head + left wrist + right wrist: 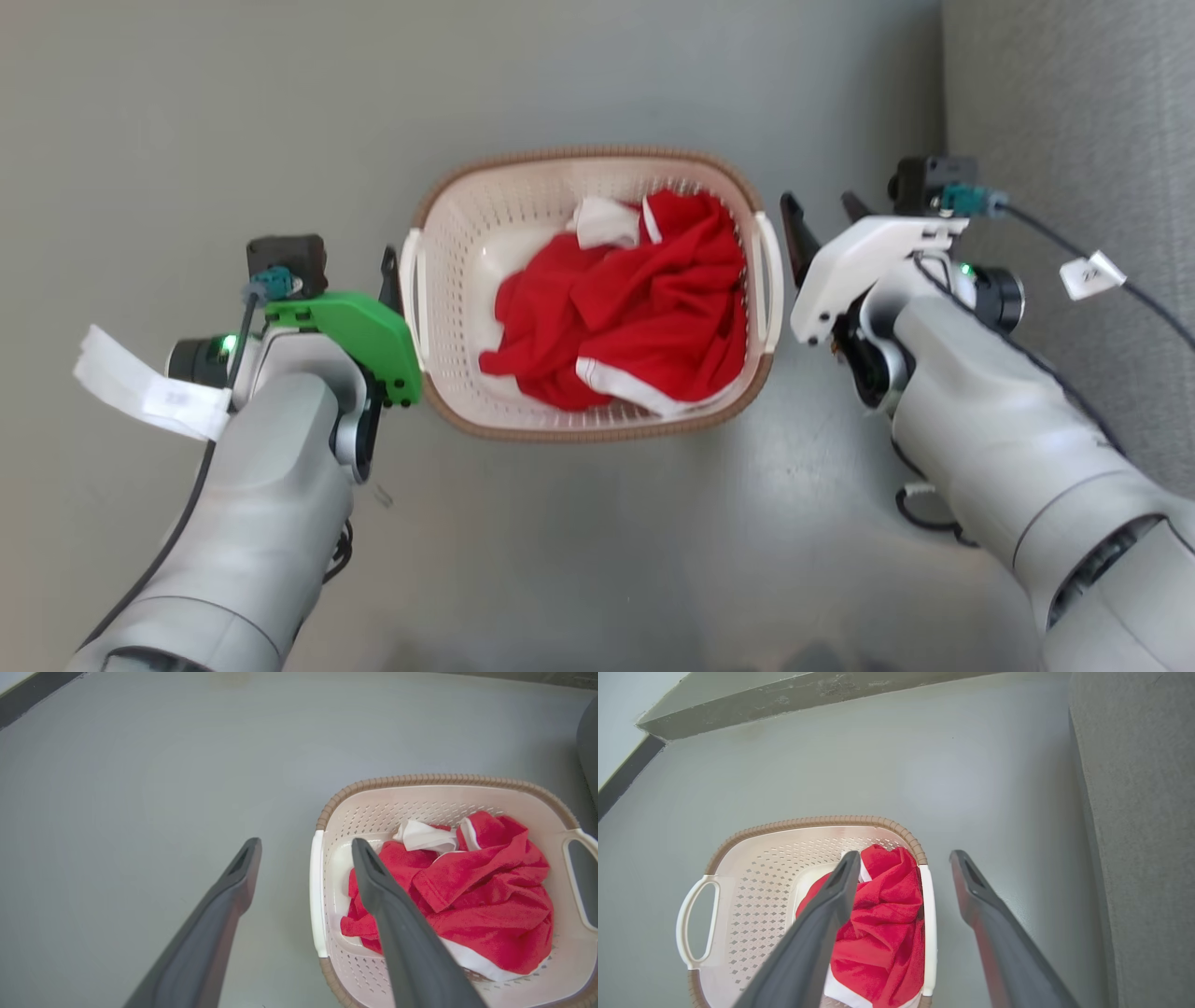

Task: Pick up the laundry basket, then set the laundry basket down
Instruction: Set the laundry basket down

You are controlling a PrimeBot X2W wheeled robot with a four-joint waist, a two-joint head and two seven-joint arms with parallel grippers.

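The laundry basket (pixel 467 233) stands on the grey floor, cream with perforated walls and a brown rim, holding a red garment (pixel 635 299) with white trim. My left gripper (pixel 392 271) hangs beside its left white handle (pixel 411 289). In the left wrist view the left gripper (pixel 304 851) is open, one finger outside the basket (pixel 373 812) and one over its inside, the handle (pixel 316 891) between them. My right gripper (pixel 820 201) is open beside the right handle (pixel 767 280). In its wrist view the right gripper (pixel 906 858) straddles that handle (pixel 927 933) of the basket (pixel 756 872) the same way.
A grey textured surface (pixel 1074 140) rises along the right side, close to my right arm, and shows in the right wrist view as a grey wall (pixel 1134 812). A dark baseboard (pixel 28 695) runs at the far left. Bare grey floor (pixel 233 112) surrounds the basket.
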